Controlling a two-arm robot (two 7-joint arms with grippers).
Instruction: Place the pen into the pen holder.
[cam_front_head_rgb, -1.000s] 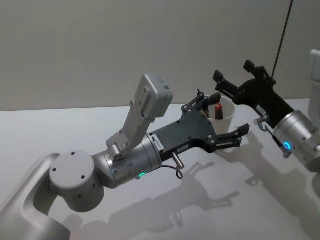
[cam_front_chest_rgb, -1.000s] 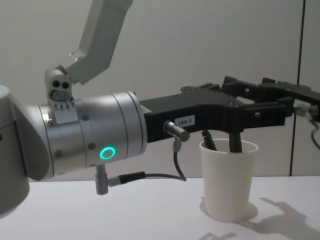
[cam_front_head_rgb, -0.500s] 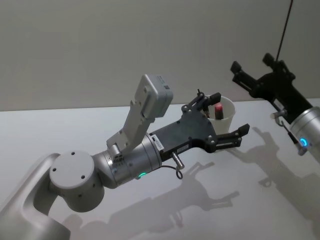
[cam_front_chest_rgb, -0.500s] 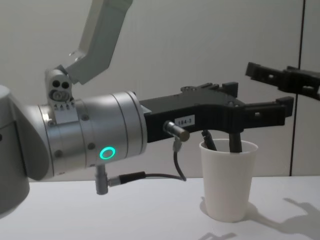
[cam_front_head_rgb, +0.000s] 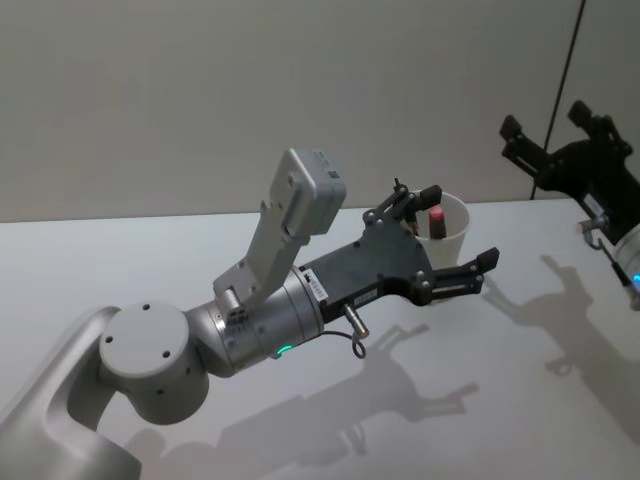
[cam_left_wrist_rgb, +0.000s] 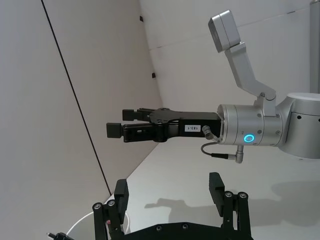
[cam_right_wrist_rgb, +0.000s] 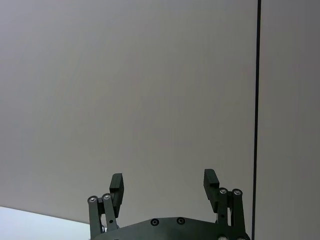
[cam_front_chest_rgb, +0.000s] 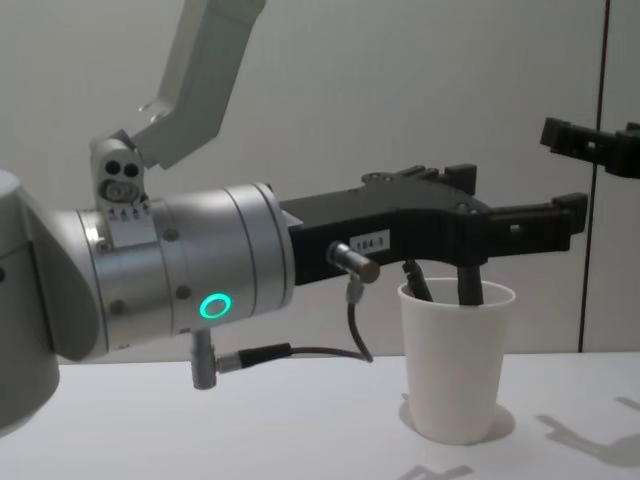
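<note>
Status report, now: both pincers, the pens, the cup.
Left pincer open, a little above the cup rim. Right pincer open, empty, raised to the cup's right. Pens standing inside the cup. Nothing in the way.

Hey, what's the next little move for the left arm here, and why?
Probably draw the left gripper straight back from the cup. Its fingers are open and empty, and pens already stand inside the cup. The right gripper is open, up off to the right.

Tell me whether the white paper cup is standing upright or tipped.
Upright. The white paper cup stands on its base on the white table, rim upward, with dark pens sticking out of its mouth.
</note>
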